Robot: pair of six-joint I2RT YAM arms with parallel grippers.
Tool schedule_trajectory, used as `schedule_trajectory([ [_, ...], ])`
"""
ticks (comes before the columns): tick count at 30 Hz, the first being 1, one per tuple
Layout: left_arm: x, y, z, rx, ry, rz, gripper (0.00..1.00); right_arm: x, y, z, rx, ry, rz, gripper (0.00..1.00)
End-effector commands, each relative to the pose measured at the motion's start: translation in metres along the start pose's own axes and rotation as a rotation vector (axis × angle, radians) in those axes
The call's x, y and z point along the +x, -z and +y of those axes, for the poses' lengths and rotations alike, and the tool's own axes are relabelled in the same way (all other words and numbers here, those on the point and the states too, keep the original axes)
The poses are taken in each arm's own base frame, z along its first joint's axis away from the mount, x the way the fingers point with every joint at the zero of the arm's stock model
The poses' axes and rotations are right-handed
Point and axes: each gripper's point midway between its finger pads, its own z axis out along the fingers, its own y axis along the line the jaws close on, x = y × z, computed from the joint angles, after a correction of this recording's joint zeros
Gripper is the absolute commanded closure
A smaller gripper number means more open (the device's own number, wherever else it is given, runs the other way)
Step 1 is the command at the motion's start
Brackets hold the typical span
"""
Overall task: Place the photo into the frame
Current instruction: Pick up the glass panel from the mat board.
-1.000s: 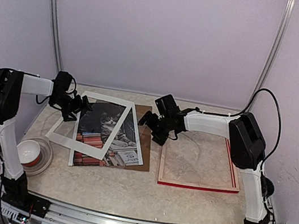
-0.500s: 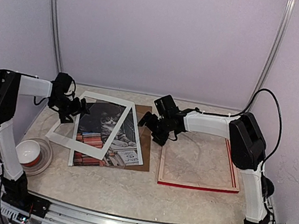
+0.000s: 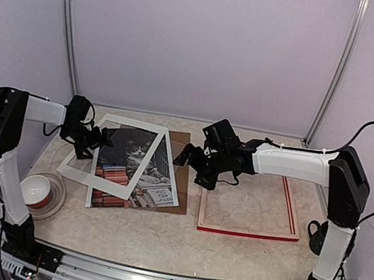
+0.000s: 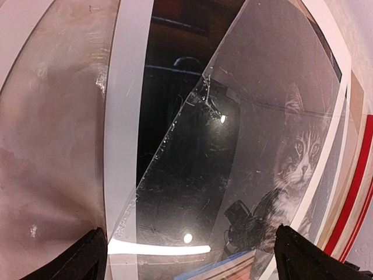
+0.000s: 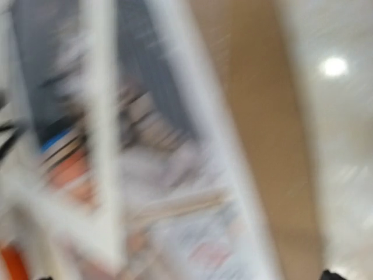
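Red-fronted frame point(image 3: 247, 232) lay beside the photo point(image 3: 153, 193), bare table point(image 3: 180, 243) between; left gripper point(image 3: 97, 138) and right gripper point(image 3: 193, 168) gaped wide, holding nothing.

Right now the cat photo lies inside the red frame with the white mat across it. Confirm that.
Not inside the frame. The top view shows the photo on the brown board, left of the frame, with the white mat across it.

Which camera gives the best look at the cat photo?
The top external view: the photo shows nearly whole, crossed by a white mat. Left wrist catches only the cat's face; right wrist is blurred.
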Motion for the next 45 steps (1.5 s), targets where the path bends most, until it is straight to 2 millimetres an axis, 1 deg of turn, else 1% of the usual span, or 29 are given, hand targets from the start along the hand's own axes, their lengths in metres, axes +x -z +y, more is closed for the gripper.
schedule_trajectory([
  [1,0.002,0.005,-0.009,0.041,0.000,-0.003,0.01,0.043,0.018,0.024,-0.190,-0.027,0.117,0.00],
  [5,0.004,0.006,-0.013,0.065,0.011,-0.006,0.01,0.075,0.012,0.024,-0.172,-0.020,0.168,0.00],
  [10,0.007,0.007,-0.009,0.063,0.014,-0.011,0.01,0.110,-0.010,0.017,-0.132,-0.039,0.236,0.00],
  [15,0.008,0.011,-0.013,0.087,0.015,-0.019,0.01,0.131,-0.033,0.008,-0.105,-0.077,0.291,0.00],
  [19,0.009,0.011,-0.015,0.103,0.015,-0.015,0.01,0.140,-0.046,0.004,-0.115,-0.117,0.310,0.00],
  [24,0.013,0.009,-0.017,0.126,0.018,-0.005,0.01,0.143,-0.057,0.013,-0.156,-0.144,0.330,0.00],
  [28,0.015,0.007,-0.018,0.140,0.019,0.005,0.01,0.142,-0.057,0.022,-0.198,-0.172,0.334,0.00],
  [31,0.015,0.007,-0.020,0.147,0.016,0.007,0.01,0.144,-0.050,0.024,-0.232,-0.185,0.332,0.00],
  [34,0.016,0.006,-0.021,0.155,0.017,0.012,0.01,0.139,-0.034,0.035,-0.304,-0.178,0.308,0.00],
  [36,0.017,0.005,-0.021,0.159,0.018,0.017,0.01,0.133,-0.023,0.041,-0.336,-0.152,0.271,0.00],
  [39,0.019,0.005,-0.021,0.160,0.018,0.021,0.01,0.121,-0.008,0.056,-0.401,-0.108,0.209,0.00],
  [42,0.019,0.005,-0.021,0.160,0.016,0.020,0.01,0.116,-0.001,0.073,-0.480,-0.071,0.191,0.00],
  [45,0.019,0.004,-0.021,0.159,0.015,0.022,0.01,0.115,-0.003,0.083,-0.550,-0.052,0.201,0.00],
])
